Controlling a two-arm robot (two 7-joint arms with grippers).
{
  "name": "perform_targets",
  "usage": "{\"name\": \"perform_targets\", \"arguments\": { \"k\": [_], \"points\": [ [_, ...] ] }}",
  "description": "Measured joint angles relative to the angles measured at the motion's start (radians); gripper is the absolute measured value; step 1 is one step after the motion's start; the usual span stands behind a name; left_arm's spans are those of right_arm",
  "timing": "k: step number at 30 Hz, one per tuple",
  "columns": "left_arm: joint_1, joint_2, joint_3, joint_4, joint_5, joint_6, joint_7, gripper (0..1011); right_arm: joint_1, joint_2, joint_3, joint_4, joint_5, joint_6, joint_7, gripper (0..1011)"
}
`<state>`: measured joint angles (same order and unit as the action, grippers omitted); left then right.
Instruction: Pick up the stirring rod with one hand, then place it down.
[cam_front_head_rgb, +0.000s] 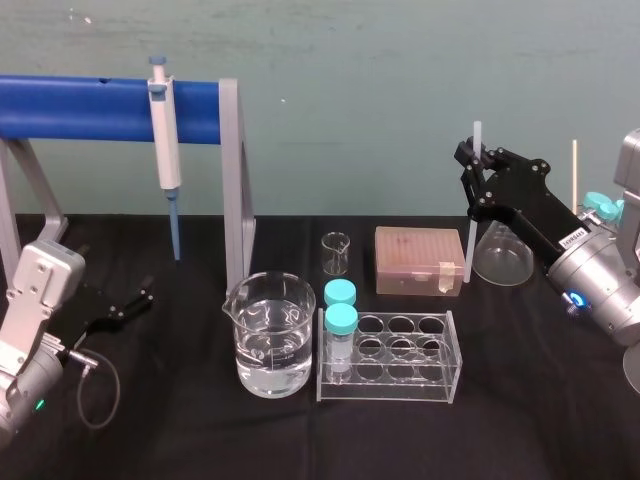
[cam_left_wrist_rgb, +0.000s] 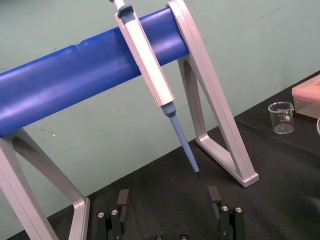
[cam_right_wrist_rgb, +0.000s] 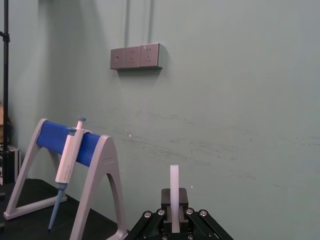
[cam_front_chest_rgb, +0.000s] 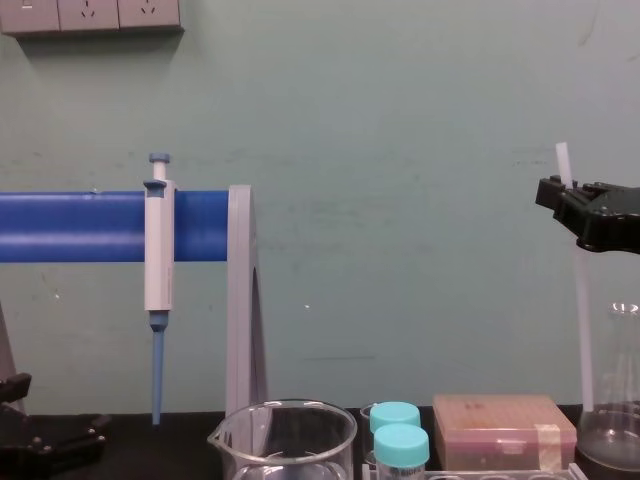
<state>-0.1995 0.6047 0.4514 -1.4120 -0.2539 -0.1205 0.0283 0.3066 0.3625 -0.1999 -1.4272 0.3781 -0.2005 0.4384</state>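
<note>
Head view shows the left end effector (cam_front_head_rgb: 140, 298) low over the bench (cam_front_head_rgb: 530, 400) at the left, fingers spread apart. On the right, the right end effector (cam_front_head_rgb: 480, 165) pinches the rod (cam_front_head_rgb: 470, 232), held upright beside the flask (cam_front_head_rgb: 503, 258).

Black right hand (cam_front_head_rgb: 477, 162) — grey-white arm casing (cam_front_head_rgb: 600, 290)

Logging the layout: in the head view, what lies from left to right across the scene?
Left gripper, parked with jaws open → pipette → large beaker → small beaker → pink tip box → stirring rod, held in the right gripper → conical flask.
</note>
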Motion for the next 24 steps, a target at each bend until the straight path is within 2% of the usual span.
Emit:
{"name": "perform_targets", "arguments": {
  "k": [5,7,15,18,24],
  "points": [
    [0.000,0.000,0.000,0.000,0.000,0.000,0.000,1000,0.000,0.000,-0.003,0.004,0.008,-0.001,0.010,71],
    [0.000,0.000,0.000,0.000,0.000,0.000,0.000,1000,0.001,0.000,-0.006,0.010,0.033,-0.003,0.040,71],
    [0.000,0.000,0.000,0.000,0.000,0.000,0.000,1000,0.027,0.015,-0.035,0.071,0.215,-0.023,0.276,71],
    [0.000,0.000,0.000,0.000,0.000,0.000,0.000,1000,0.036,0.017,-0.047,0.094,0.252,-0.025,0.327,71],
    [0.000,0.000,0.000,0.000,0.000,0.000,0.000,1000,0.045,0.017,-0.064,0.118,0.281,-0.026,0.355,71]
  ]
}}
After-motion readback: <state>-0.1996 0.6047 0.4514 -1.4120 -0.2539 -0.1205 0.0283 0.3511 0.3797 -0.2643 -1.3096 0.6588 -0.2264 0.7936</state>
